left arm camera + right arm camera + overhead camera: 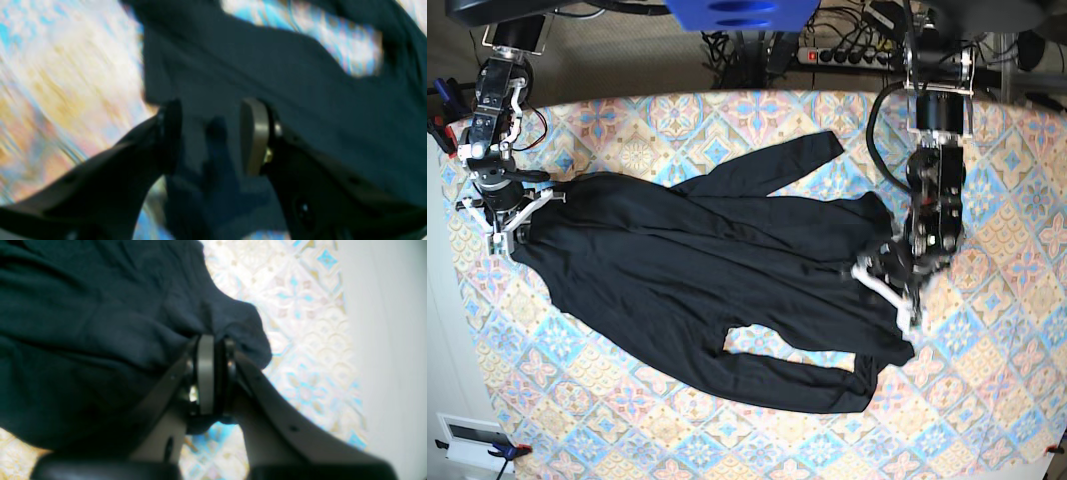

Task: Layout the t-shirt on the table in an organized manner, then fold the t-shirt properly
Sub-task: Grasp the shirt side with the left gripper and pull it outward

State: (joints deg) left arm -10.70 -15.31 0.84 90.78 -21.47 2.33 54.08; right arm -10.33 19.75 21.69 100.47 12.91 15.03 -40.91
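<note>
The black t-shirt (pixel 727 270) lies spread across the table (pixel 677 120), with one sleeve pointing to the back and a gap showing near its front hem. At its left end my right gripper (pixel 515 222) is shut on a fold of the t-shirt (pixel 83 323); the right wrist view shows the right gripper (pixel 217 373) pinching the fabric well above the patterned table (pixel 300 306). Over the cloth's right end my left gripper (pixel 894 288) stands open. In the blurred left wrist view the left gripper (pixel 213 133) has its jaws apart, the t-shirt (pixel 267 66) beneath them and the table (pixel 50 66) beside.
A blue object (pixel 742 12) hangs at the top. A white box (pixel 472 440) sits off the front left corner. A pale strip (pixel 383 340) runs beyond the table's edge near my right gripper.
</note>
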